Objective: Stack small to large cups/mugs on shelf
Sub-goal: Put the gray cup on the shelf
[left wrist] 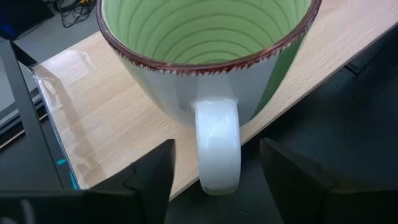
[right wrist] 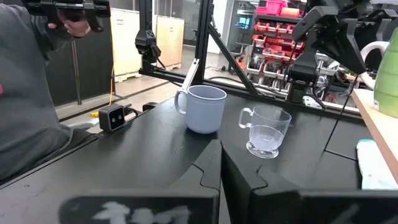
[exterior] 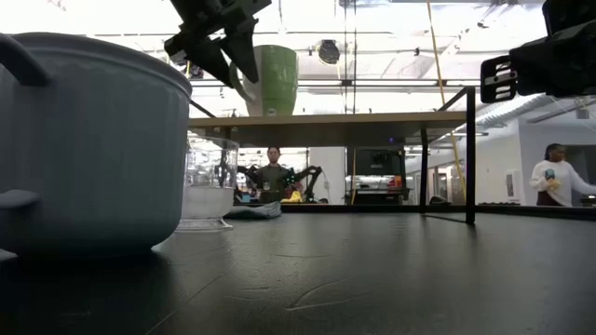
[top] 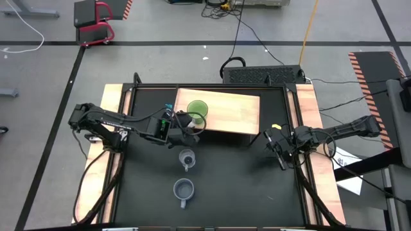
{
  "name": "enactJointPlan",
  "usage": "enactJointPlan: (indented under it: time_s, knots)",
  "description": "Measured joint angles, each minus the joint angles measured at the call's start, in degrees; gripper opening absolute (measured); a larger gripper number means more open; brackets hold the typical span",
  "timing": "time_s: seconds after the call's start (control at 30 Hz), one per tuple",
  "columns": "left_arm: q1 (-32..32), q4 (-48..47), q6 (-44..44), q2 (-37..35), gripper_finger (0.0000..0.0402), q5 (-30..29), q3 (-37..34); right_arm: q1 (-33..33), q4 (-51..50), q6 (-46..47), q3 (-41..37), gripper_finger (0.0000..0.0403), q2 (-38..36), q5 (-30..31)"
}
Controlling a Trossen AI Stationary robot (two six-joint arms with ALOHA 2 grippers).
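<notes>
Green mug (top: pixel 198 110) sits on your shelf (top: pixel 237 112) at 11 o'clock as the stack's base, left gripper (top: pixel 184 121) released astride its handle; right gripper (top: pixel 280 149) waits clenched at 3.

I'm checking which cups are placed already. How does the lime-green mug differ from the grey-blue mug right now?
The lime-green mug stands on the light tan wooden shelf; the grey-blue mug stands on the black tabletop. The green one is glossy with a dark red rim, the grey-blue one plain and matte. The open left gripper straddles the green mug's handle; no gripper is near the grey-blue one. Both are upright, handled and empty.
</notes>
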Motion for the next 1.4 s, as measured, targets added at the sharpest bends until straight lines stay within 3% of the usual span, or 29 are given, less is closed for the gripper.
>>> enactJointPlan:
  time_s: [0.3,0.7,1.03,1.27,1.4]
  knots:
    - [0.0,0.0,-0.1,0.0,0.0286,-0.2,0.0,0.0,0.0,0.0,0.0,0.0,0.0,0.0]
    - [0.0,-0.6,0.6,-1.7,0.0288,-0.9,0.0,0.0,-0.1,0.1,0.0,0.0,0.0,0.0]
    - [-0.2,-0.7,1.5,-8.7,0.0287,0.5,0.0,0.0,0.2,0.2,0.0,0.0,0.0,0.0]
    - [-0.2,-9.5,1.8,-14.7,0.0286,0.4,0.0,0.0,0.7,1.1,0.0,0.0,0.0,0.0]
    - [-1.4,-15.5,0.4,-17.4,0.0263,-1.8,0.0,0.0,0.6,1.1,0.0,0.0,0.0,0.0]
